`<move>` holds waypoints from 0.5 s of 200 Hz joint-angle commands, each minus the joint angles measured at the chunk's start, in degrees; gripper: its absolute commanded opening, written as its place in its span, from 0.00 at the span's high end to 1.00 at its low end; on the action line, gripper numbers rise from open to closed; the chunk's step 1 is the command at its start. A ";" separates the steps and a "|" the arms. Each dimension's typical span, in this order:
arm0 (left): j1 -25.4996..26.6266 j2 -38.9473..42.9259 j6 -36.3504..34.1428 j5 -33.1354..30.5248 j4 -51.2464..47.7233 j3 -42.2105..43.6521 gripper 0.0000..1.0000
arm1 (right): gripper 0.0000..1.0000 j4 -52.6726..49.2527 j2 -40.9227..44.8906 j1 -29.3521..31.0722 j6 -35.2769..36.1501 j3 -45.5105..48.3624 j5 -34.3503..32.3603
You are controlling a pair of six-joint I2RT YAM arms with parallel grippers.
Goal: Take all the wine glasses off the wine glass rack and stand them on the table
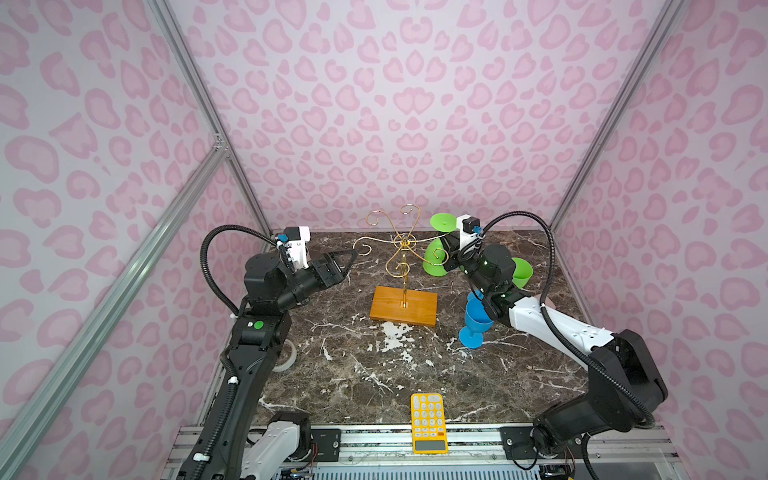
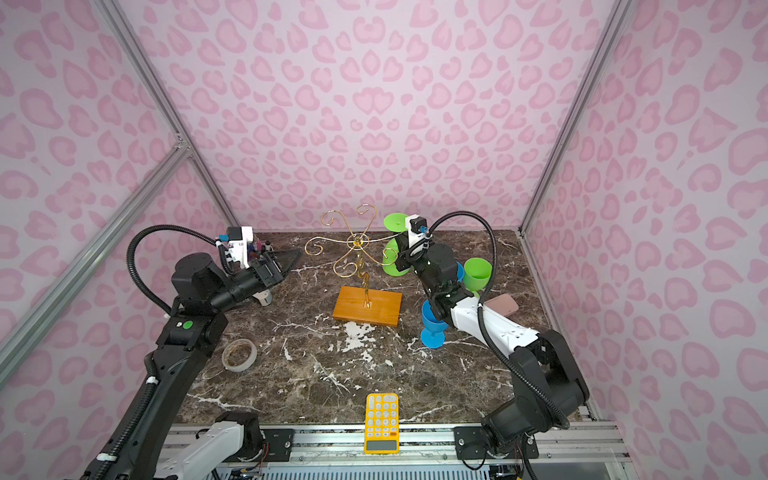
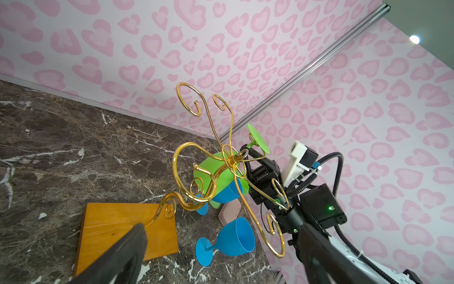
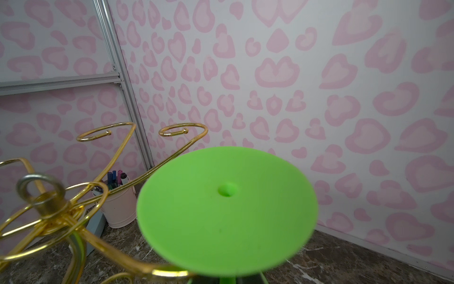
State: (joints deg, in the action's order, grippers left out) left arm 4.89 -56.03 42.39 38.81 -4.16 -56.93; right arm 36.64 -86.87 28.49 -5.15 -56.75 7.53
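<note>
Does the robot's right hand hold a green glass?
Yes, the right hand is shut on the stem of the green glass, close to its round foot.

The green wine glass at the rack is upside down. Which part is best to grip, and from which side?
Grip the green wine glass by its thin stem: the foot above and the bowl below are too wide. Come from the robot's right; the curled arms of the wine glass rack crowd the other side. The right gripper is shut there.
</note>
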 commanded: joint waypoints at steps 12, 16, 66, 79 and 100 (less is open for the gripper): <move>-0.01 -0.13 -0.12 0.47 3.44 -0.65 0.02 | 1.00 -1.18 0.98 -0.01 0.49 0.74 -0.06; 0.02 -0.13 -0.12 0.46 3.44 -0.67 0.02 | 1.00 -1.30 1.08 0.01 0.58 0.75 0.02; 0.03 0.11 -0.03 0.48 3.42 -0.55 0.02 | 1.00 -2.10 2.04 0.17 1.13 1.42 1.46; 0.04 0.13 -0.03 0.53 3.46 -0.55 0.02 | 1.00 -2.68 2.01 0.25 1.43 1.17 2.19; 0.08 0.30 -0.01 0.48 3.44 -0.55 0.02 | 1.00 -3.66 1.58 0.50 1.89 0.45 3.44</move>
State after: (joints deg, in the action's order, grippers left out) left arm 4.95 -56.03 42.39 38.81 -4.05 -56.93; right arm 34.94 -84.86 28.67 -4.60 -55.83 8.29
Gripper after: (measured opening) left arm 0.977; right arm 0.082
